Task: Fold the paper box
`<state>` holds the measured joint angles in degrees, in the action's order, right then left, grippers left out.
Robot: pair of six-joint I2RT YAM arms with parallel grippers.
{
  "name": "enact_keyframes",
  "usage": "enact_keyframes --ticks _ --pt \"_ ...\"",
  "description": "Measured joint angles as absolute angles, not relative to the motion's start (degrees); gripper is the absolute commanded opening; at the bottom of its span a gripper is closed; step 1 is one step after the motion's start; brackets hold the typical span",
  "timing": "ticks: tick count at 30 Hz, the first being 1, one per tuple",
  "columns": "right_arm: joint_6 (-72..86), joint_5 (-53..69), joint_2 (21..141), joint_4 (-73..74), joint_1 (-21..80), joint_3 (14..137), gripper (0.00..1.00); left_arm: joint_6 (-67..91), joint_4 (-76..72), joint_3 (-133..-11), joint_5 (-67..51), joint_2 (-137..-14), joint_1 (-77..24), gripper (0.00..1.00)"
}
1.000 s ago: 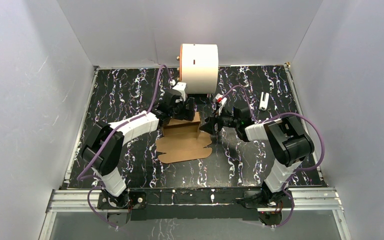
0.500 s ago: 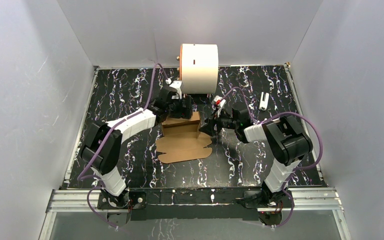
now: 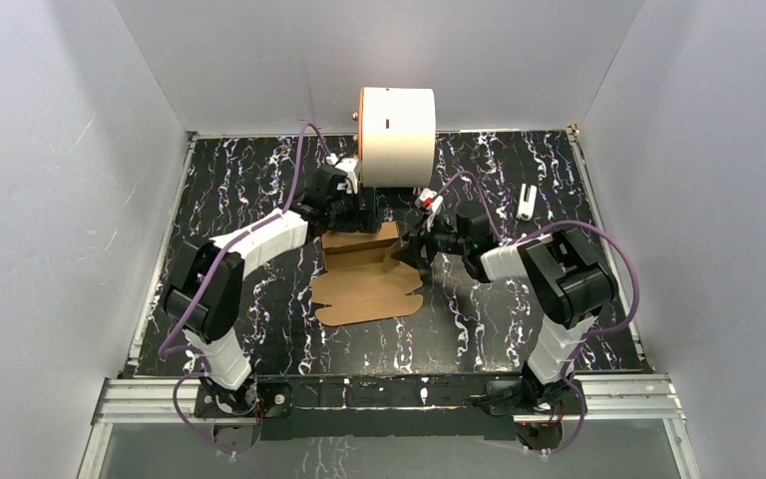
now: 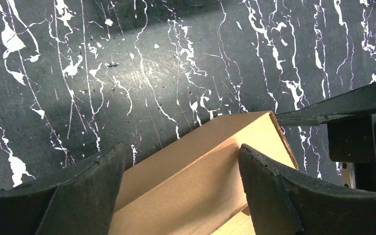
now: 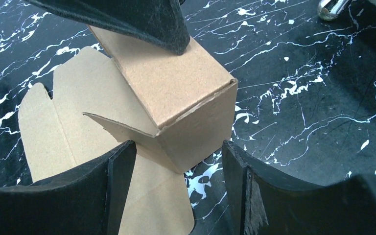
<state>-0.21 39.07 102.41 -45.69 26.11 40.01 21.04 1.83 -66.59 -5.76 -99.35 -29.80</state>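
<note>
From above, we see the box [image 3: 367, 284] on the middle of the table [image 3: 249, 190]. Its near flaps lie flat and its far part is raised into walls. The left gripper [image 3: 357, 214] is at the far wall and the right gripper [image 3: 412, 249] is at the raised part's right end. A white cylinder [image 3: 397, 135] stands behind them.

In the left wrist view, our left gripper [image 4: 181, 156] stands wide open, with a cardboard wall of the box [image 4: 200, 166] running between its fingers [image 4: 88, 196]. We cannot tell whether they touch it.

In the right wrist view, the right gripper [image 5: 176, 152] is also open. It straddles a raised corner of the box [image 5: 176, 83] without clamping it. A left finger [image 5: 127, 17] rests on the box's top edge.
</note>
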Motion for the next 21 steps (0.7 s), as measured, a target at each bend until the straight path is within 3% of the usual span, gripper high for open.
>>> enact_keyframes --ticks 21 --pt "-2.22 31.94 103.26 -46.83 28.16 40.86 0.58 21.71 3.53 -68.36 -11.92 -100.88 -29.67 0.79"
